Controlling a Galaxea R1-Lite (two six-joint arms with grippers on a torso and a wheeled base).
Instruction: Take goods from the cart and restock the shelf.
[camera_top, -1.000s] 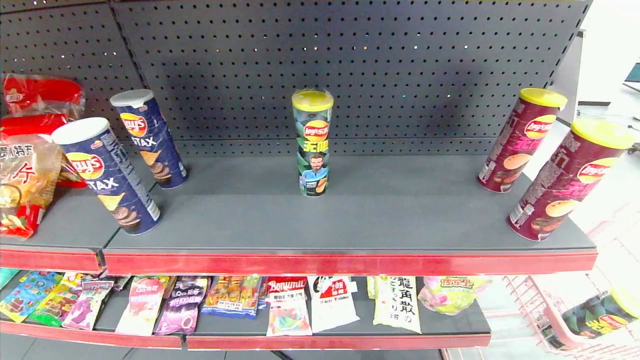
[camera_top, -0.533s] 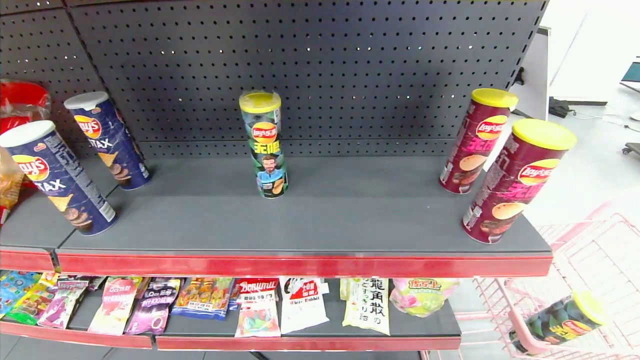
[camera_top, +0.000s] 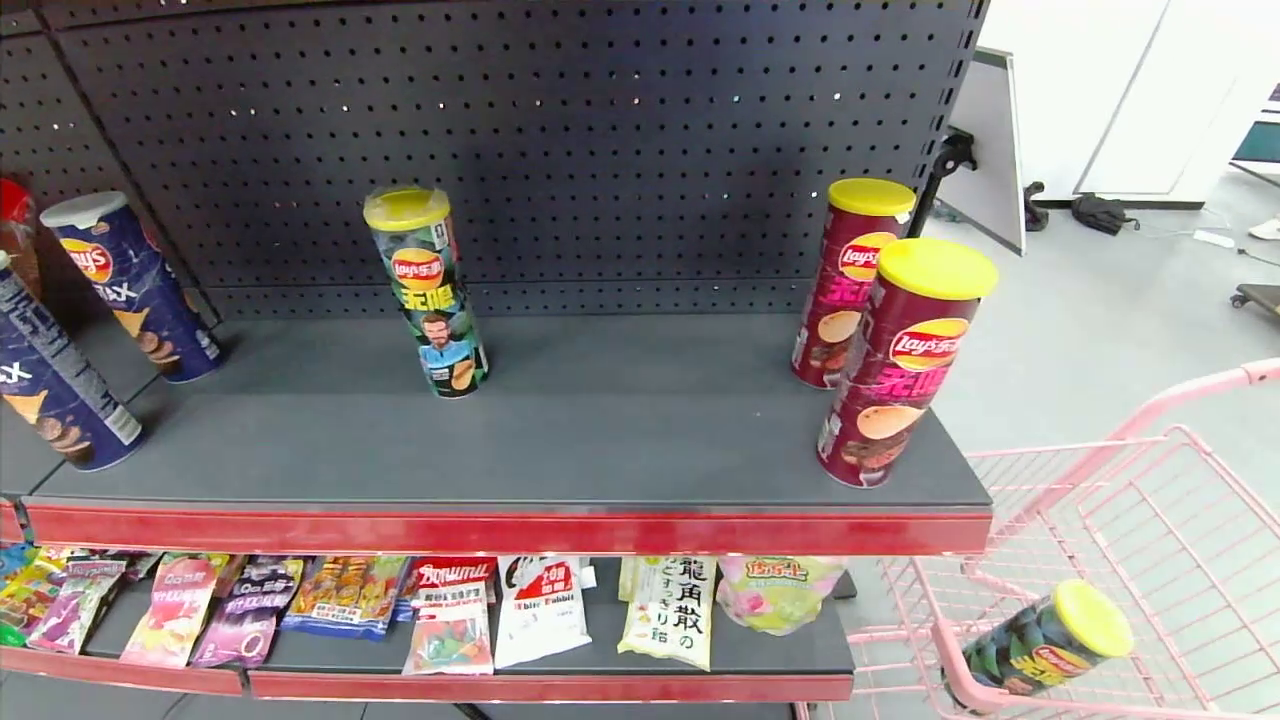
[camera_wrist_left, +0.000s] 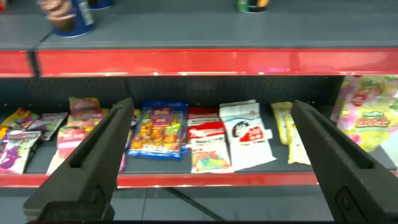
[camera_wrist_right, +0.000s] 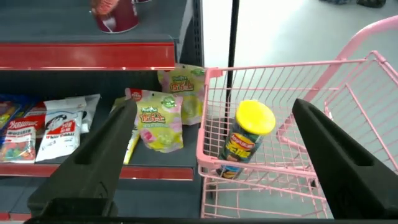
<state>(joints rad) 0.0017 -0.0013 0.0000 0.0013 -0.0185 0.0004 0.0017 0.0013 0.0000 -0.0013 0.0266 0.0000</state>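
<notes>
Head camera swung toward 3 o'clock. More of the pink cart (camera_top: 948, 665) and its green can (camera_top: 1040, 640) entered the frame at 4 o'clock. The near blue can (camera_top: 55, 400) was cut off by the 9 o'clock edge.

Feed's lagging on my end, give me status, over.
Left claw, right claw open, empty. Green can lying in pink cart, untouched. Nothing seen in the way.
</notes>
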